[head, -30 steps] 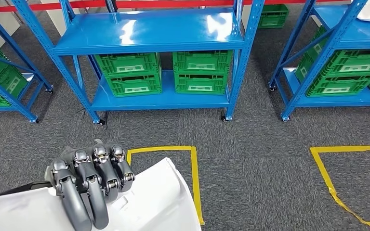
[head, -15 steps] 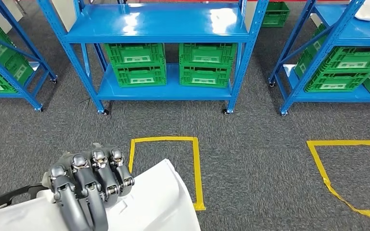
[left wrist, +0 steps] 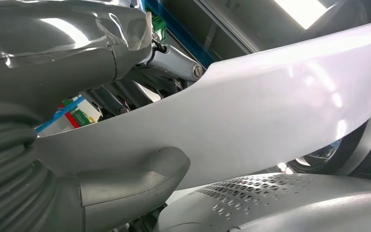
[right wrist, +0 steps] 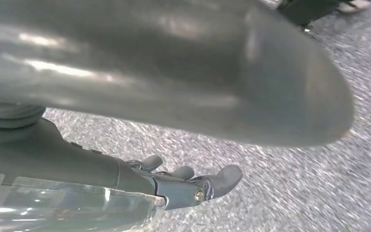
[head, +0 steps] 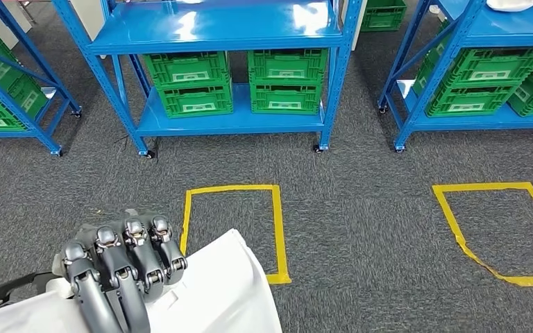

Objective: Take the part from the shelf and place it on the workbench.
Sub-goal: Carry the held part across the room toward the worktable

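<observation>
The part is a large, white, curved panel at the lower left of the head view. My left hand grips its edge, dark fingers curled over the top. In the left wrist view the white part runs across the picture, with the thumb pressed against its underside. My right hand hangs over the grey carpet in the right wrist view, fingers loosely extended and holding nothing.
A blue shelf rack stands ahead with green crates on its lower level, and similar racks stand to either side. Another white object lies on the right rack. Three yellow taped squares mark the grey carpet.
The whole picture has shifted: racks and yellow squares sit higher in the view, so the camera has moved. My left hand keeps its hold on the white part.
</observation>
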Action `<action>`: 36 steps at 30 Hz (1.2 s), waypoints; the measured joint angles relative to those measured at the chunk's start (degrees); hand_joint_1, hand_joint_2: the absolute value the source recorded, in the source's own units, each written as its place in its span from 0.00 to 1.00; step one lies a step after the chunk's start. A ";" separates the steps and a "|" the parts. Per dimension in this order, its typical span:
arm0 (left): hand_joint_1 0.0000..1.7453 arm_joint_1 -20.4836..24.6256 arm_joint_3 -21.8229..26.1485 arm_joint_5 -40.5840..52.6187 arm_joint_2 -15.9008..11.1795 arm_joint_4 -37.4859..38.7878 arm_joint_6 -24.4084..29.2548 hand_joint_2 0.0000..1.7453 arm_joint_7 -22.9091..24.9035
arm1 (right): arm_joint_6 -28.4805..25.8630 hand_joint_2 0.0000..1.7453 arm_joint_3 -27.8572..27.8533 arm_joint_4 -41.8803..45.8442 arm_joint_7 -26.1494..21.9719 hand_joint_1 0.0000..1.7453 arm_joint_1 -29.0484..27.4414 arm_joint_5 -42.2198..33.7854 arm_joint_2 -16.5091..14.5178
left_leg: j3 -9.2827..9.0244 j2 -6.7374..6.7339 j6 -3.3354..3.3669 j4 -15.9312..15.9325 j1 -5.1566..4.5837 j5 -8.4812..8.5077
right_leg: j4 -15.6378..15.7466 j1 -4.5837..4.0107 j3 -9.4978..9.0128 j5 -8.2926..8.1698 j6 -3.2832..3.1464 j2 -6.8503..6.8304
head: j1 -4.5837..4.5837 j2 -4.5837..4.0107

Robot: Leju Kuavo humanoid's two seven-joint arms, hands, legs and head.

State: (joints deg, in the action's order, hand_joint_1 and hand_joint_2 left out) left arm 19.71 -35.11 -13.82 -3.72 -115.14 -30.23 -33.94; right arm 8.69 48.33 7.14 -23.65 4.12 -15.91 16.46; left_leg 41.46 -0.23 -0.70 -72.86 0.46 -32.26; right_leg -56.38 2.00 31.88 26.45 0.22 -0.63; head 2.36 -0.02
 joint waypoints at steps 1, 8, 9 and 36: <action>1.00 -0.01 0.00 -0.07 -0.06 -0.01 -0.03 1.00 0.00 | 0.34 0.00 0.07 0.14 0.18 0.00 -0.01 -0.03 0.02 | -0.65 0.00 -0.06 -0.97 0.13 0.69 | -0.02 0.00 0.79 -0.64 0.14 0.00 | 0.01 0.00; 1.00 0.17 -0.03 -0.41 -0.12 -0.55 -0.16 1.00 0.01 | 3.42 0.00 0.05 0.86 1.21 0.00 -0.21 -2.14 0.48 | -14.65 0.33 1.74 17.40 -0.59 2.13 | 0.41 0.06 3.88 -4.61 2.53 0.04 | -0.22 0.00; 1.00 0.17 -0.04 -0.42 -0.10 -0.55 -0.16 1.00 0.03 | 3.79 0.00 0.03 0.86 1.53 0.00 -0.31 -2.38 0.56 | -14.32 0.23 2.18 17.63 -0.62 2.71 | 0.52 0.19 4.10 -4.88 2.86 0.03 | -0.27 -0.01; 1.00 0.02 -0.69 -0.54 0.22 -0.42 -1.05 1.00 0.45 | 4.56 0.00 -0.89 -3.48 7.00 0.00 -1.29 -7.14 -0.06 | -13.48 0.28 1.16 12.95 -0.12 2.83 | 0.16 -0.63 3.59 -3.85 0.69 0.01 | -1.35 0.00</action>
State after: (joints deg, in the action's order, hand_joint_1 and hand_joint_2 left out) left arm 19.73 -35.80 -14.36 -3.50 -115.56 -31.28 -33.50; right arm 13.26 47.44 3.66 -16.66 2.83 -23.04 16.41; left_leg 27.98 0.05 0.46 -59.91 0.34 -29.43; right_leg -56.21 1.37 35.47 22.61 0.91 -0.61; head 1.01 -0.02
